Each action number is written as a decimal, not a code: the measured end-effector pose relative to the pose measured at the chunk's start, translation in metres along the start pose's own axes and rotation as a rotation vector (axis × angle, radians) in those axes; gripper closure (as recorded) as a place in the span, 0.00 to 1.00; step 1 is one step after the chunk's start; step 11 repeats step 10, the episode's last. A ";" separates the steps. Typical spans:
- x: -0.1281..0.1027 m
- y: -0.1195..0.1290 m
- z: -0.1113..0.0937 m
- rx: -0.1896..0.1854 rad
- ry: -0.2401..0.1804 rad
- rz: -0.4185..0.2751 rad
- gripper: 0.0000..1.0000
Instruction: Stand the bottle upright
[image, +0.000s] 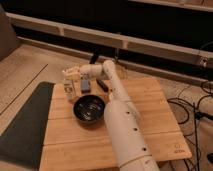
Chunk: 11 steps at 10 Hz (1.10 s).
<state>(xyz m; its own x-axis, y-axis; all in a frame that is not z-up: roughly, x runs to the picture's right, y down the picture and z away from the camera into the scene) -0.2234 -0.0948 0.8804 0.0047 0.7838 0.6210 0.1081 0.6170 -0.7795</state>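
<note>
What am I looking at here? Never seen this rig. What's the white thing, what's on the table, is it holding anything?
The big white jointed thing is the robot arm, seen from a single camera looking down at the scene from above and behind it. It stretches across a wooden table to the far left corner. At its tip is the gripper, a two-finger clamp. Whether the clamp is actually holding anything can't be made out. On the table: a black bowl near the middle, a small blue object just behind the bowl, and a dark object beside the arm. A dark mat lies on the floor to the left.
</note>
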 end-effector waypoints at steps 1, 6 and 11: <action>0.000 -0.001 -0.002 0.000 0.011 0.001 0.56; -0.007 -0.002 -0.004 -0.012 0.022 -0.005 0.52; -0.009 0.000 -0.003 -0.027 0.017 -0.006 0.49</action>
